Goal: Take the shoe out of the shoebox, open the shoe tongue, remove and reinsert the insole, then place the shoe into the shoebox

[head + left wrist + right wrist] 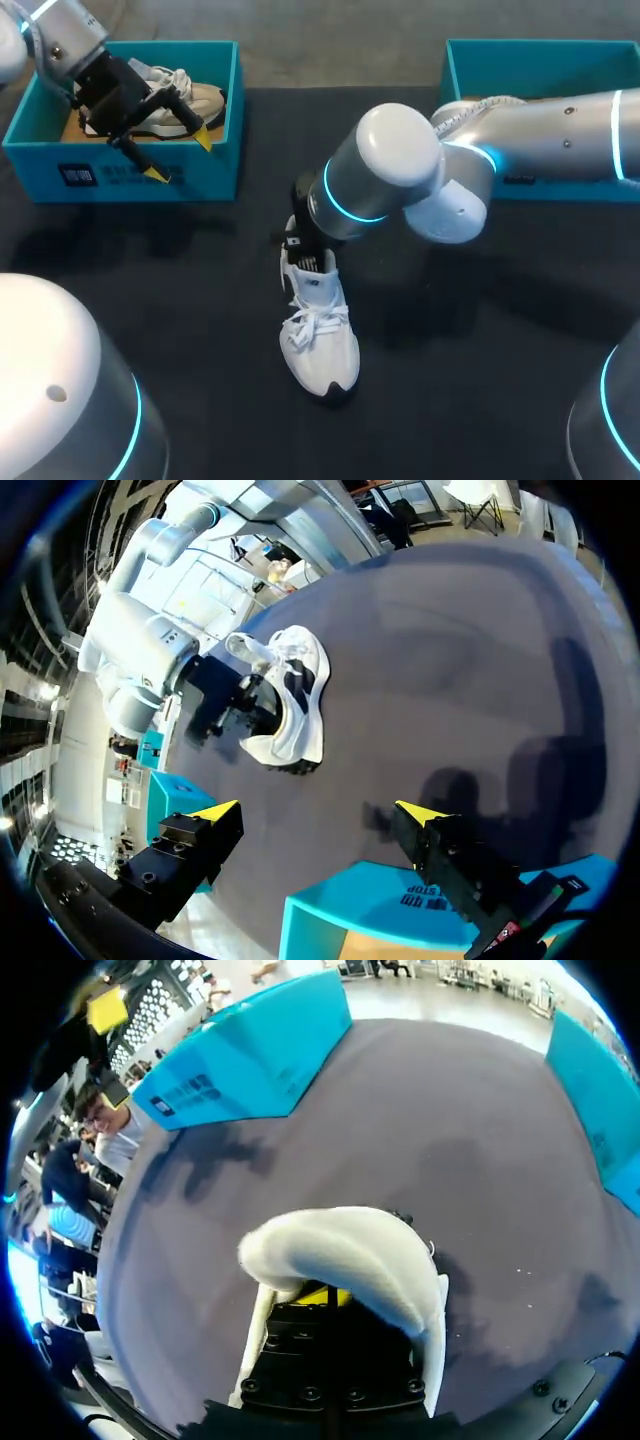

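Note:
A white shoe [320,345] stands on the black table, toe toward me, and also shows in the left wrist view [300,715]. My right gripper [308,262] reaches into the shoe's opening at the heel. Seen from its own wrist, its yellow tips [325,1296] are together inside the shoe, behind the curved white heel collar. No insole sticks up out of the shoe. My left gripper [182,157] hangs open over the front wall of the left teal shoebox [215,175], with nothing between its fingers [318,812].
A second, beige and white shoe [185,95] lies in the left shoebox. Another teal shoebox [470,60] stands at the back right, partly hidden by my right arm [520,130]. Black table surface surrounds the white shoe.

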`<action>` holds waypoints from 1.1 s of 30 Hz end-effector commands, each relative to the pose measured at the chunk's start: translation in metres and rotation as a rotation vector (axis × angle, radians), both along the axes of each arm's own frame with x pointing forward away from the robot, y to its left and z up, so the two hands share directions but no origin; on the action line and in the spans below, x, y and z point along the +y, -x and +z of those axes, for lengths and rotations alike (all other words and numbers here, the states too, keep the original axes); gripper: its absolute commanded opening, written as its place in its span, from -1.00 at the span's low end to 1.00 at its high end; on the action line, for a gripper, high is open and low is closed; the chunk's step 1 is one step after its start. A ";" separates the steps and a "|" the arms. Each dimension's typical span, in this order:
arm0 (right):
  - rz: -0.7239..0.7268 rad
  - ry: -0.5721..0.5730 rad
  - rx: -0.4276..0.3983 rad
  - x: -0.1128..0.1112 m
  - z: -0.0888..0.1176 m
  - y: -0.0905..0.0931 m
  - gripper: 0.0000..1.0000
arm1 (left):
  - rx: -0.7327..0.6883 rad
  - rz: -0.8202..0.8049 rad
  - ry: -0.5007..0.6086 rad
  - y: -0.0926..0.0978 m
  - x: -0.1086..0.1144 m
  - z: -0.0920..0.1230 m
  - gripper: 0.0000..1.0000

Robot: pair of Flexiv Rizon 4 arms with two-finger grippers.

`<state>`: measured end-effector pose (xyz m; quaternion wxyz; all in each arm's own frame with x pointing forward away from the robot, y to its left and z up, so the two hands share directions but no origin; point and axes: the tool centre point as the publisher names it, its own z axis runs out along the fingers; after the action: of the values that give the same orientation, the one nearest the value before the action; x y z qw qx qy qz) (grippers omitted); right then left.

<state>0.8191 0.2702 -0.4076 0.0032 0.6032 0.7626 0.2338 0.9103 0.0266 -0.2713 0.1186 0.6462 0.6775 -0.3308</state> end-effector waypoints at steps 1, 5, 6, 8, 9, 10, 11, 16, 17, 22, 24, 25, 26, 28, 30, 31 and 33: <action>0.005 -0.016 0.021 0.004 -0.026 -0.006 -1.00 | -0.001 0.000 -0.003 0.000 0.000 0.001 1.00; -0.014 0.023 0.037 0.001 -0.031 -0.006 -1.00 | -0.001 0.000 -0.003 0.000 0.000 0.001 1.00; -0.022 0.025 0.032 0.000 -0.031 -0.005 -1.00 | -0.001 0.000 -0.003 0.000 0.000 0.001 1.00; -0.031 0.049 0.027 -0.003 -0.025 -0.003 -1.00 | -0.001 0.000 -0.003 0.000 0.000 0.001 1.00; -0.033 0.044 0.019 -0.004 -0.022 -0.003 -1.00 | -0.001 0.000 -0.003 0.000 0.000 0.001 1.00; -0.033 0.044 0.019 -0.004 -0.022 -0.003 -1.00 | -0.001 0.000 -0.003 0.000 0.000 0.001 1.00; -0.034 0.061 -0.004 -0.006 -0.007 -0.001 -1.00 | -0.001 0.000 -0.003 0.000 0.000 0.001 1.00; -0.019 0.116 -0.055 -0.006 0.026 -0.001 -1.00 | -0.001 0.000 -0.003 0.000 0.000 0.001 1.00; -0.020 0.118 -0.063 -0.007 0.030 0.000 -1.00 | -0.001 0.000 -0.003 0.000 0.000 0.001 1.00; -0.024 0.144 -0.067 -0.009 0.041 0.001 -1.00 | -0.001 0.000 -0.003 0.000 0.000 0.001 1.00; -0.038 0.152 -0.072 -0.014 0.044 0.001 -1.00 | -0.001 0.000 -0.003 0.000 0.000 0.001 1.00; -0.038 0.152 -0.072 -0.014 0.044 0.001 -1.00 | -0.001 0.000 -0.003 0.000 0.000 0.001 1.00; -0.048 0.152 -0.090 -0.018 0.046 0.001 -1.00 | -0.001 0.000 -0.003 0.000 0.000 0.001 1.00; -0.053 0.149 -0.103 -0.019 0.046 -0.001 -1.00 | -0.001 0.000 -0.003 0.000 0.000 0.001 1.00; -0.048 0.147 -0.144 -0.020 0.046 -0.005 -1.00 | -0.001 0.000 -0.003 0.000 0.000 0.001 1.00; -0.048 0.147 -0.144 -0.020 0.046 -0.005 -1.00 | -0.001 0.000 -0.003 0.000 0.000 0.001 1.00; -0.053 0.129 -0.179 -0.021 0.041 -0.010 -1.00 | -0.001 0.000 -0.003 0.000 0.000 0.001 1.00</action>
<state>0.8304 0.2524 -0.3609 0.1118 0.5996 0.7616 0.2190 0.9104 0.0266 -0.2712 0.1186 0.6461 0.6776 -0.3307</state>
